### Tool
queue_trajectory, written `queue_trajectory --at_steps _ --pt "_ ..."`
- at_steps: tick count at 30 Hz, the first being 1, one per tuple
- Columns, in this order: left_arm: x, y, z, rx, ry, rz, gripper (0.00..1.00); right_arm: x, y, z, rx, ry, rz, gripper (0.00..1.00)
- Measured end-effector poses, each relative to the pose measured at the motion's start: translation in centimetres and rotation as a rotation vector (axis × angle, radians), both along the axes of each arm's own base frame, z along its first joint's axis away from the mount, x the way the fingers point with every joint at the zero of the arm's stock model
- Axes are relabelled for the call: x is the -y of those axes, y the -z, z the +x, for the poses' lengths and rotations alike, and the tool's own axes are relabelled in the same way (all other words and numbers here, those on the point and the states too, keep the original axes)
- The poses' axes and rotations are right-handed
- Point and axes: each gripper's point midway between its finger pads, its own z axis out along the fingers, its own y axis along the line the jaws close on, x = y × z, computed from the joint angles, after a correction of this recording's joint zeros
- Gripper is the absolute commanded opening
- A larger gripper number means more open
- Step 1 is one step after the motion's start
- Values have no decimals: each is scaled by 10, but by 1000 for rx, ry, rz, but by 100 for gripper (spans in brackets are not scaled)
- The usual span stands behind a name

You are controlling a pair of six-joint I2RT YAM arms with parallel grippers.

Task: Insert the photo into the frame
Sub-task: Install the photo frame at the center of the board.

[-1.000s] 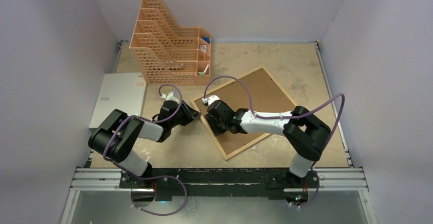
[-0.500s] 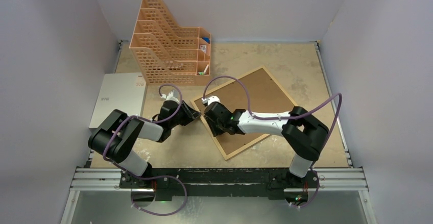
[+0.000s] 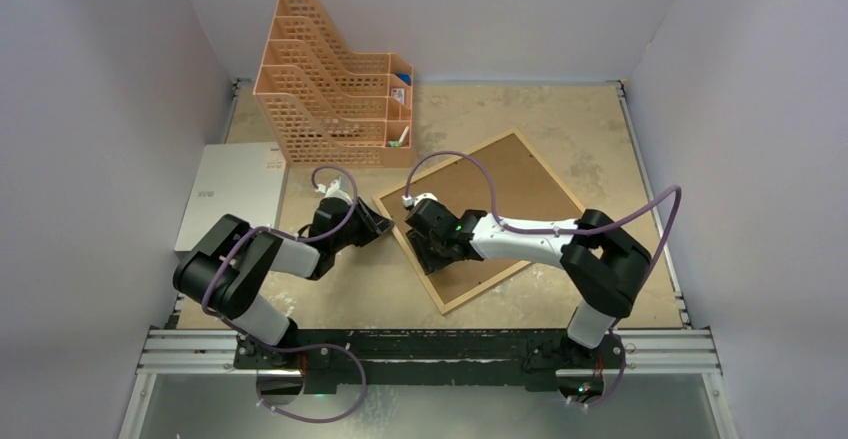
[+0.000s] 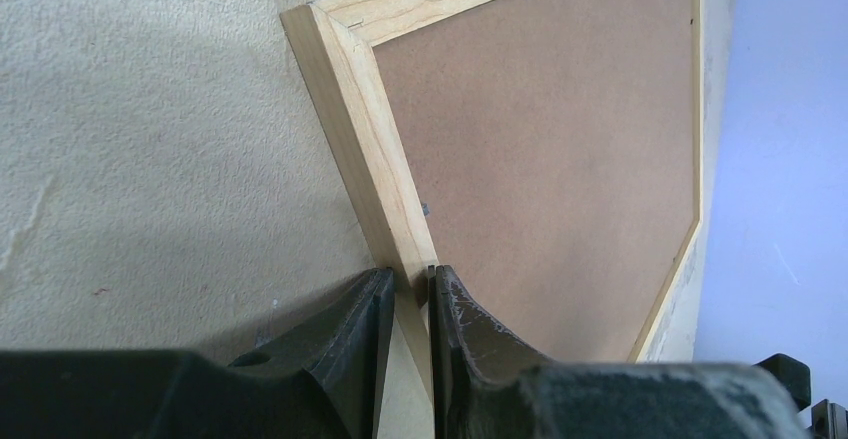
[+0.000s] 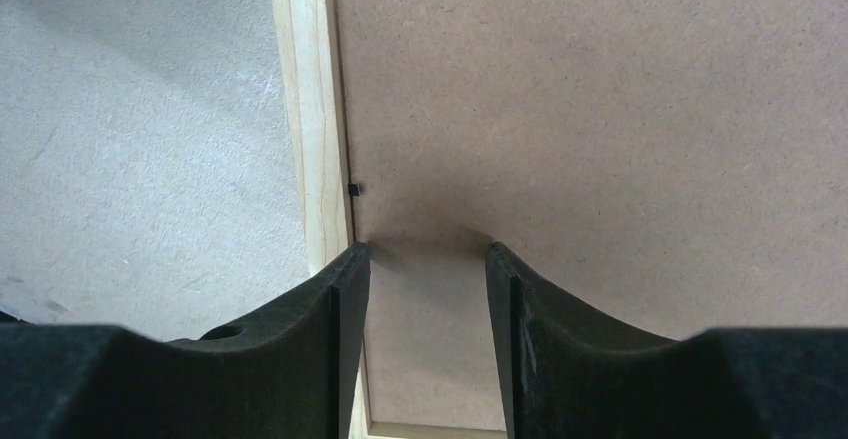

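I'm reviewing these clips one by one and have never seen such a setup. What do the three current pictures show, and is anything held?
Two robot arms, left and right, are bolted at a table's near edge. The wide picture looks down from above and behind them; the other two come from a camera on each wrist, so the dark shapes at the bottom are that arm's fingers. On the table lies a wooden frame, back up, with a brown backing board in it. Behind stands an orange file organizer; a pale sheet lies at the left. The left fingers pinch the frame's wooden edge. The right fingers stand apart over the board, holding nothing. No photo shows.
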Motion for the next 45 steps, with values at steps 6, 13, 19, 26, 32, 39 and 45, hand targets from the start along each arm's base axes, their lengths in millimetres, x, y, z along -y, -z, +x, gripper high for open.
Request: queue_trajectory --at_steps 6,13,19,26,32,39,45 --pt "0 0 0 7 1 -4 24 1 1 2 -4 19 3 49" --pt "0 0 -1 10 2 -6 25 2 2 7 -35 67 37 52" --pt "0 0 -1 11 2 -6 24 0 2 6 -67 82 77 54" --pt "0 1 -1 13 2 -8 24 1 8 6 -83 106 65 53" --pt "0 0 -1 14 2 -8 24 -3 8 17 -57 176 76 50" --pt "0 1 -1 15 2 -9 24 -10 -2 31 15 229 145 51" --pt "0 1 -1 15 2 -9 24 -11 -1 32 29 185 139 51"
